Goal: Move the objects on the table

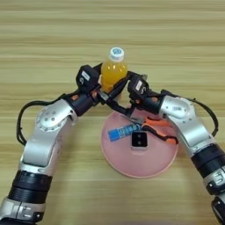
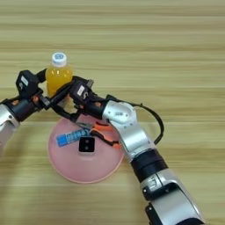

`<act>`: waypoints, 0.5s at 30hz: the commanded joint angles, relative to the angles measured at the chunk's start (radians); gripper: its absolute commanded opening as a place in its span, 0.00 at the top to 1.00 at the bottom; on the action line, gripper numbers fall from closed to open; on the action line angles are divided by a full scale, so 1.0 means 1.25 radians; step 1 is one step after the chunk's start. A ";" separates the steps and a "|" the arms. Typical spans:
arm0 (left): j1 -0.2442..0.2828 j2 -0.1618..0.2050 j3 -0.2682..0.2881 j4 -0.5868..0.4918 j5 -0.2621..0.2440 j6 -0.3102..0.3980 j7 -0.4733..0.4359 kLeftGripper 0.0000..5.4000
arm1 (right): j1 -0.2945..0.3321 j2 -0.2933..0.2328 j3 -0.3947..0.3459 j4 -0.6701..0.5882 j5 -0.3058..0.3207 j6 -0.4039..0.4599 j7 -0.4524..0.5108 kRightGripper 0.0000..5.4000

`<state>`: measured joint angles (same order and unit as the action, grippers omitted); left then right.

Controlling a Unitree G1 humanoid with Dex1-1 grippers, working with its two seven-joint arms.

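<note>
We count 1 juice bottle (image 1: 114,70) upright just behind 1 pink plate (image 1: 145,166), w/ 1 blue tube (image 1: 123,132), 1 black block (image 1: 139,140), 1 pliers (image 1: 157,128) on it. Left gripper (image 1: 107,90) & right gripper (image 1: 124,90) flank the bottle; grip state we can't tell. Right eye view shows more of the right arm.

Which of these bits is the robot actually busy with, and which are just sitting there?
Busy with: juice bottle, with left gripper and right gripper on either side of it.

Just sitting on the pink plate: blue tube, black block, pliers.
</note>
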<state>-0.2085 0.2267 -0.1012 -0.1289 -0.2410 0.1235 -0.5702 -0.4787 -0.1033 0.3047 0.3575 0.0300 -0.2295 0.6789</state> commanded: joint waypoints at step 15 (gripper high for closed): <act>-0.014 -0.001 -0.006 -0.009 0.003 -0.015 0.002 0.37 | -0.042 0.019 -0.014 0.035 -0.010 -0.021 -0.030 0.28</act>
<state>-0.2086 0.2292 -0.1001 -0.1278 -0.2392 0.1207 -0.5632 -0.4949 -0.0917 0.3012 0.3931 0.0230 -0.2482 0.6593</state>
